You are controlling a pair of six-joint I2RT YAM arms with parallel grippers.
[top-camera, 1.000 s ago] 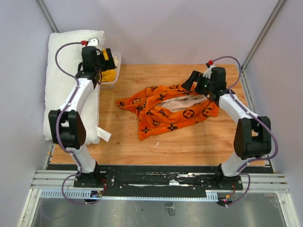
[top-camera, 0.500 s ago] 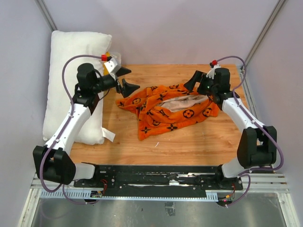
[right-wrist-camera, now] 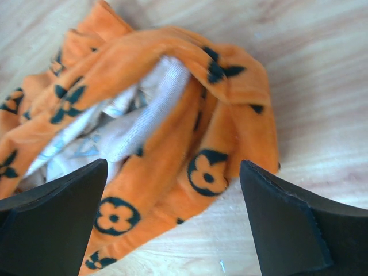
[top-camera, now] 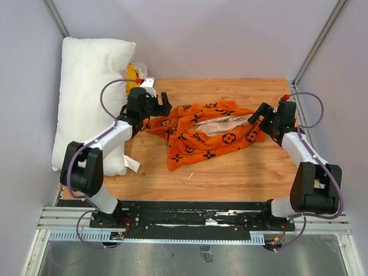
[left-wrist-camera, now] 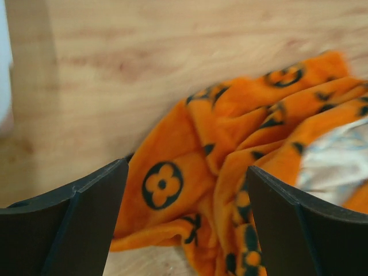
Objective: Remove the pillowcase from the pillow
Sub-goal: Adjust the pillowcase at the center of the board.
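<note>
The orange pillowcase (top-camera: 201, 135), printed with black flowers and showing its pale inside, lies crumpled in the middle of the wooden table (top-camera: 230, 172). Apart from it, the white pillow (top-camera: 86, 86) lies along the left wall. My left gripper (top-camera: 159, 107) hangs open over the pillowcase's left corner; in the left wrist view its fingers (left-wrist-camera: 69, 224) straddle folded orange fabric (left-wrist-camera: 230, 132). My right gripper (top-camera: 257, 118) is open at the pillowcase's right end. The right wrist view shows the cloth (right-wrist-camera: 172, 126) between and below its fingers (right-wrist-camera: 293, 224).
A clear bin with plain yellow cloth (top-camera: 133, 73) sits at the back left, beside the pillow. A white tag (top-camera: 131, 164) sticks out from the pillow's near corner. Grey walls close in the table on three sides; a metal rail (top-camera: 195, 221) runs along the front.
My left arm swung from above the pillow and bin across and down to the pillowcase's left corner. My right gripper drew back to the pillowcase's right end. The pillowcase has not moved.
</note>
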